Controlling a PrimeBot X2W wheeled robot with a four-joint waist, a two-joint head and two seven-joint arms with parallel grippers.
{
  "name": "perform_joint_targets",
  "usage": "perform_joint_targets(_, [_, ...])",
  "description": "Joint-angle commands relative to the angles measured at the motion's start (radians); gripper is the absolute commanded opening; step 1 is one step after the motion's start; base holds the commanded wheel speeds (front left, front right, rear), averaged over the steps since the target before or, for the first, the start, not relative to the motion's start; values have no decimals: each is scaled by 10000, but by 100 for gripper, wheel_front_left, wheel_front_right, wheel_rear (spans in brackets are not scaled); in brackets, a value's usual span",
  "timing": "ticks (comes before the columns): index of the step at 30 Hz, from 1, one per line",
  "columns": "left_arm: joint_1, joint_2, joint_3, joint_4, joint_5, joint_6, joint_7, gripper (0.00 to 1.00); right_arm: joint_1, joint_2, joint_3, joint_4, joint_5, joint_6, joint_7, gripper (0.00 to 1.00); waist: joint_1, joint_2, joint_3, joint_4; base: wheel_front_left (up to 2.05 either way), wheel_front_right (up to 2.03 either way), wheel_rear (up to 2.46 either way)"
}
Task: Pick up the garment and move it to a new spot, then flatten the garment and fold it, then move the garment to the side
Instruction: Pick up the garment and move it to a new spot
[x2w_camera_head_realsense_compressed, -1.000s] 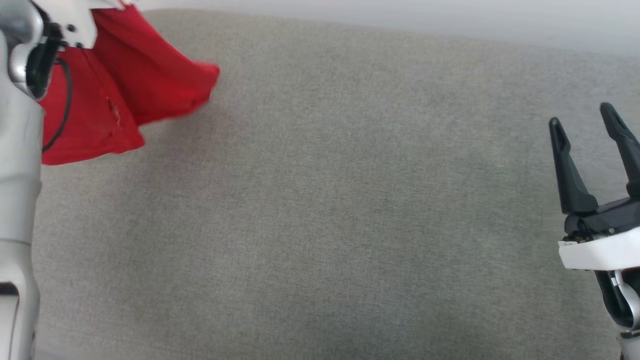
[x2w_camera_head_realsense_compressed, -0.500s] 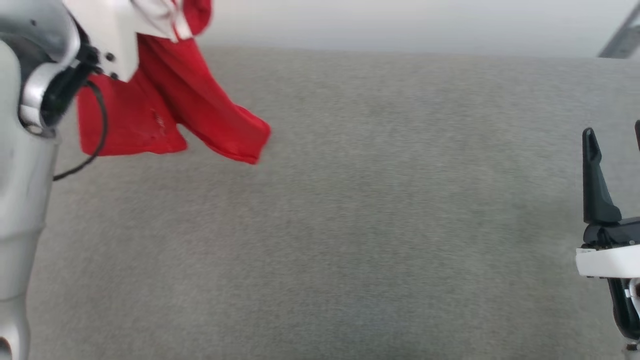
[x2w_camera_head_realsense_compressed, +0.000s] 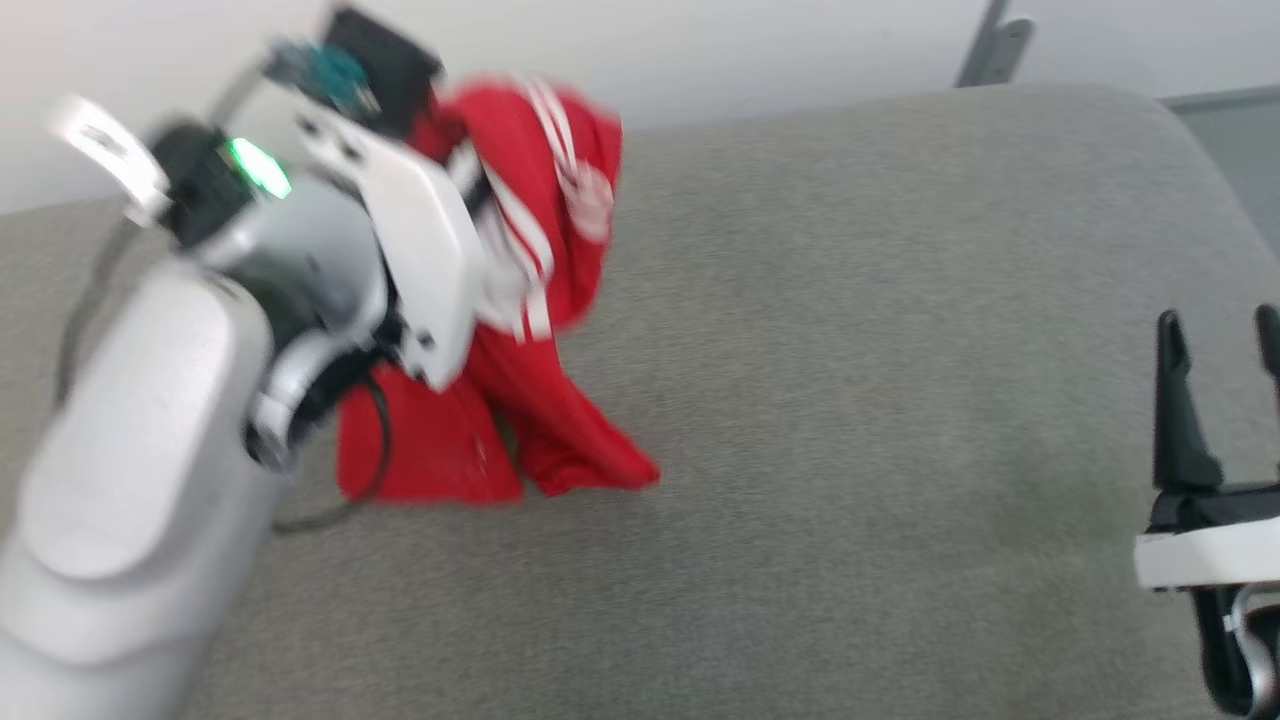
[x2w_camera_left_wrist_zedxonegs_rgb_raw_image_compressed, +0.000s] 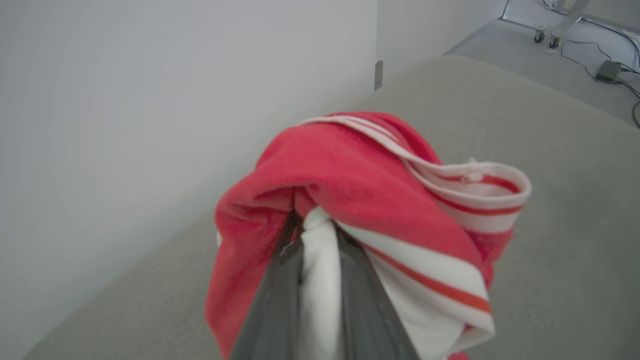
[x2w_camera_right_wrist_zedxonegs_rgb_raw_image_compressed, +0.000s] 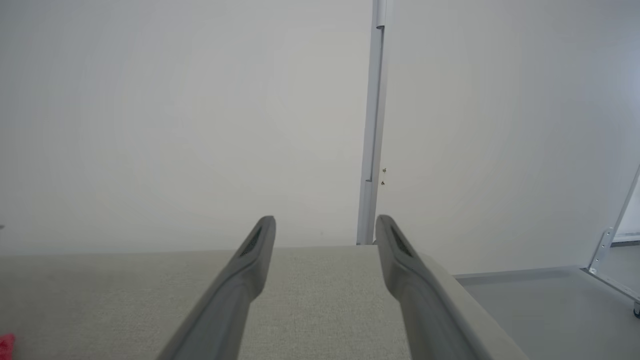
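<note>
The garment (x2w_camera_head_realsense_compressed: 560, 430) is a red T-shirt with white striped trim, hanging bunched from my left gripper (x2w_camera_head_realsense_compressed: 490, 200) over the left part of the grey padded surface (x2w_camera_head_realsense_compressed: 850, 350). Its lower hem hangs at or just above the surface. In the left wrist view my left gripper (x2w_camera_left_wrist_zedxonegs_rgb_raw_image_compressed: 316, 225) is shut on a white fold of the garment (x2w_camera_left_wrist_zedxonegs_rgb_raw_image_compressed: 350, 185), which drapes over the fingertips. My right gripper (x2w_camera_head_realsense_compressed: 1215, 325) stands open and holds nothing at the far right, well away from the cloth. In the right wrist view the right gripper (x2w_camera_right_wrist_zedxonegs_rgb_raw_image_compressed: 325, 222) holds nothing, and a red scrap of the garment (x2w_camera_right_wrist_zedxonegs_rgb_raw_image_compressed: 6, 345) shows at the lower left.
A pale wall (x2w_camera_left_wrist_zedxonegs_rgb_raw_image_compressed: 150, 100) runs behind the grey surface. The surface rounds off at its right end, with floor (x2w_camera_head_realsense_compressed: 1230, 140) beyond. A metal stand leg (x2w_camera_head_realsense_compressed: 990, 40) rises behind, and cables (x2w_camera_left_wrist_zedxonegs_rgb_raw_image_compressed: 610, 70) lie on the floor.
The head camera has tilted up and shifted. My left arm has swung the hanging garment rightward, toward the middle of the surface. The right gripper stays open.
</note>
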Motion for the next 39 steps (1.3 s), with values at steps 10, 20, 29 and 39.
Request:
perform_joint_targets(10, [1684, -654, -889, 2591, -427, -65, -84, 0, -2, 394, 702, 639, 130, -3, -198, 100, 0, 0, 84, -890, 0, 0, 0])
perform_joint_targets(20, [1473, -1527, -1521, 6521, -371, -412, -643, 49, -468, 431, 1431, 1229, 311, -2, -254, 100, 0, 0, 225, -1210, 0, 0, 0])
perform_joint_targets(29, [546, -1756, -1357, 7312, -703, -704, -1832, 100, -548, 263, 1655, 1475, 408, -3, -258, 100, 0, 0, -37, -865, 0, 0, 0])
perform_joint_targets(39, [1024, -977, -988, 5537, -811, -668, -3561, 100, -33, 260, 1486, 1411, 286, -3, -259, 100, 0, 0, -699, -122, 0, 0, 0])
